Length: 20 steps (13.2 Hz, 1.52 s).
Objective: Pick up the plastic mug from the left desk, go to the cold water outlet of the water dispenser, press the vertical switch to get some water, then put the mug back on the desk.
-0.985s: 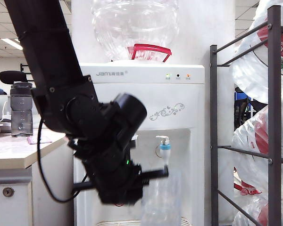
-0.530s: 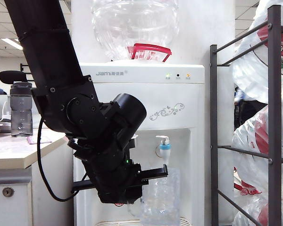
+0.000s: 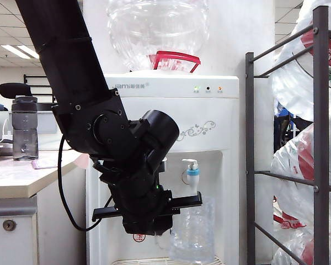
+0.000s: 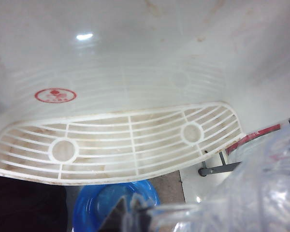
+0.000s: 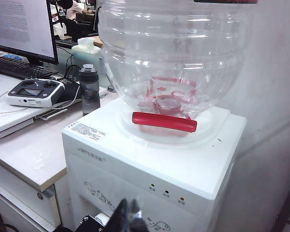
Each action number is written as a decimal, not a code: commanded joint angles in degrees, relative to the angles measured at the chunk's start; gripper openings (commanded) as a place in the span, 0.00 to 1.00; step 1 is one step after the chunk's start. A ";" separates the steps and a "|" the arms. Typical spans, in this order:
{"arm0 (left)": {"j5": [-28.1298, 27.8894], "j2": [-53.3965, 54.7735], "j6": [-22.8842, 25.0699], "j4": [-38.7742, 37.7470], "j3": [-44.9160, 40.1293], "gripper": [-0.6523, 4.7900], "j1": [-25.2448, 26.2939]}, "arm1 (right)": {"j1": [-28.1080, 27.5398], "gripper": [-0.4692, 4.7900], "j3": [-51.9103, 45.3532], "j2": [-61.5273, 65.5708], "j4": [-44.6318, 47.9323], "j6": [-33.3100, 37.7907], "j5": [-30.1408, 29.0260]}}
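The big black left arm [image 3: 94, 127] is nearest, and it reaches down and to the right across the front of the water dispenser [image 3: 220, 121]. Its left end effector [image 3: 188, 202] is squeezed tight on the handle of the plastic mug [image 3: 192, 234]. The mug is clear and crinkly and stands upright. It hangs just under the cold water outlet [image 3: 193, 173], the little white tap with the blue ring. The vertical switch [image 3: 190, 163] sits on top of that tap, and the left end effector is a bit below it. I cannot tell if there is any water in the mug. In the left wrist view the mug [image 4: 253, 193] is beside the white drip tray [image 4: 121, 145]. The right end effector [image 5: 128, 213] is up high in front of the dispenser, and only its dark tip shows, and it is fully shut. To the left of the dispenser is the worktop [image 3: 16, 176], with a round lock [image 3: 10, 224] on its drawer. Farther back on the worktop stands a grey bottle [image 3: 25, 130] with a black cap. A big clear water jug [image 3: 157, 27] sits upside down on top of the dispenser. On the far right a grey rack [image 3: 320, 138] holds more big jugs.
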 commanded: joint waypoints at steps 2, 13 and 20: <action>-1.29 -0.39 -0.59 3.91 0.44 0.11 -0.11 | 0.07 0.08 0.46 -0.20 1.05 -0.15 -0.11; -13.38 -0.28 -6.60 1.44 2.21 0.11 -5.03 | 0.07 0.08 0.46 -0.26 1.11 -0.15 -1.90; -12.02 1.18 -11.15 -9.57 6.54 0.11 -5.29 | 0.07 0.08 0.46 -0.26 2.80 -0.17 -2.08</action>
